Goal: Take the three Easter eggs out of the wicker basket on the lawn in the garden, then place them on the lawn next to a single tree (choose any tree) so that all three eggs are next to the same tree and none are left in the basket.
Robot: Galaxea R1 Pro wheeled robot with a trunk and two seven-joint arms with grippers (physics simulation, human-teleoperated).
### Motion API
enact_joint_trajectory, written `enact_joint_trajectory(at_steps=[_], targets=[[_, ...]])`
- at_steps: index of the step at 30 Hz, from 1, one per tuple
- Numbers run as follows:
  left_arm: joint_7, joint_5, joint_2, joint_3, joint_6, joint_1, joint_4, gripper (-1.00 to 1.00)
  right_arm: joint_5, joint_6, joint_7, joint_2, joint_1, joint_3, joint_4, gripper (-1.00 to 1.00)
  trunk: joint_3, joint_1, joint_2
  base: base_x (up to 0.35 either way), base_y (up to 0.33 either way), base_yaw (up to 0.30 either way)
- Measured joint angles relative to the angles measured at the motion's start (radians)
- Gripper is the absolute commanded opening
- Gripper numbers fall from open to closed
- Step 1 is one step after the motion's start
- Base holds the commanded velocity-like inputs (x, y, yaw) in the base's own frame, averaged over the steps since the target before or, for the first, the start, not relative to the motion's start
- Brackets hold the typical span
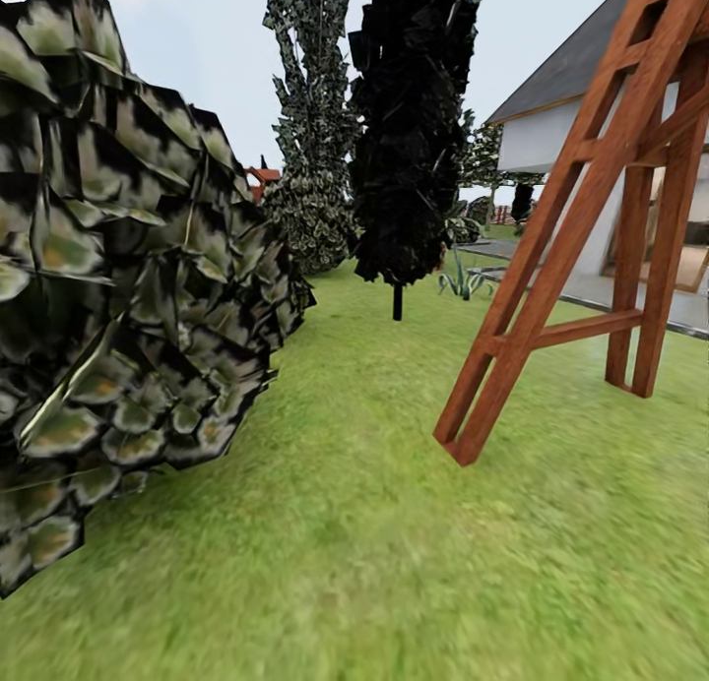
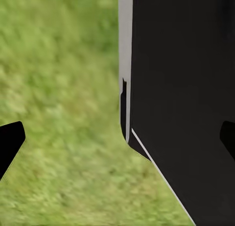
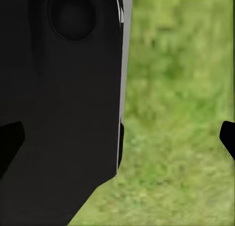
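Zero eggs or basket in front of the robot right now — it's rolling across the lawn (image 1: pixel 394 524) between a big leafy bush (image 1: pixel 118 287) and a wooden frame (image 1: pixel 571 228), likely searching. Both sets of jaws are hanging spread wide over grass, gripping nothing, tucked beside the dark body.

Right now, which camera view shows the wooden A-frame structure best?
The head view: the wooden A-frame stands on the lawn at the right, legs and crossbar plain. Both wrist views look down at grass and the robot's dark body, not the frame.
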Motion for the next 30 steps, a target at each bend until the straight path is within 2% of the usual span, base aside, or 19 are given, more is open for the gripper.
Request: enact_joint_trajectory(at_steps=[30], targets=[[0.001,0.000,0.000,0.000,0.000,0.000,0.000,1.00,0.000,-0.001,0.000,0.002,0.000,-0.001,0.001,1.00,0.000,0.000,0.000,0.334,0.000,-0.287]])
